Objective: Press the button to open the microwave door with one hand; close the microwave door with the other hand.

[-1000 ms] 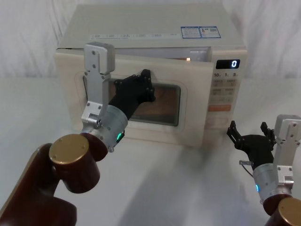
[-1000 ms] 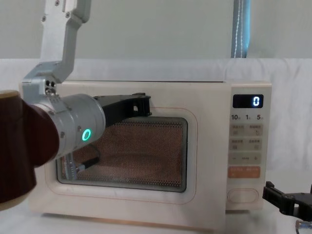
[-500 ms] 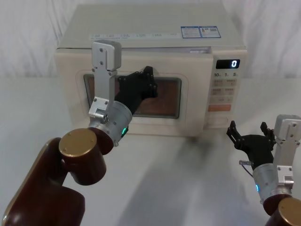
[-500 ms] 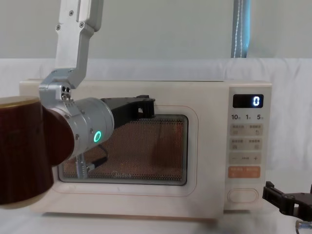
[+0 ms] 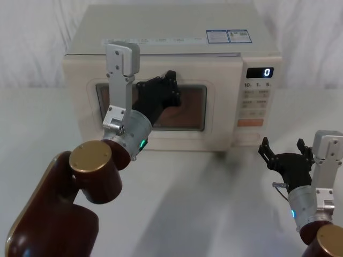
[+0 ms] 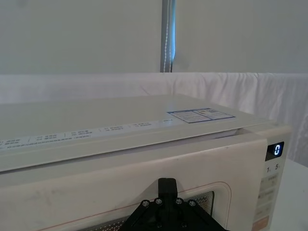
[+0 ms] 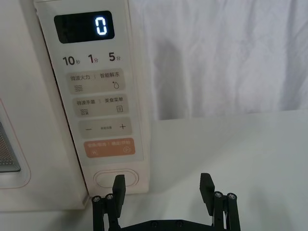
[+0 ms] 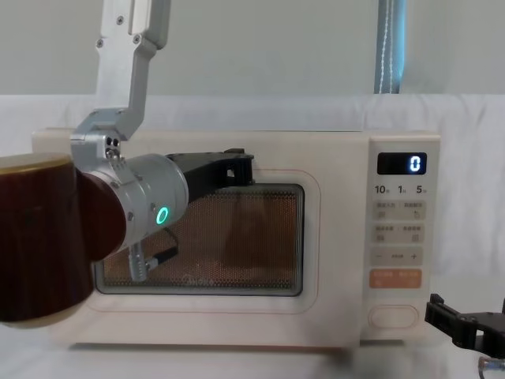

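A table (image 5: 203, 203) draped in plain white cloth carries 1 thing — a cream microwave (image 5: 171, 80), standing squarely on its far half, its base flat on the cloth. The near stretch of cloth is smooth — only soft shadows cross it.

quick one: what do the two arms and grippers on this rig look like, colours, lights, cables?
Both arms: glossy maroon links, gold joint caps, silver wrist cylinders. The left gripper is matte black behind a grey bracket, with a green ring light on its wrist. The right gripper has black fingers, a thin grey cable and a blue light.
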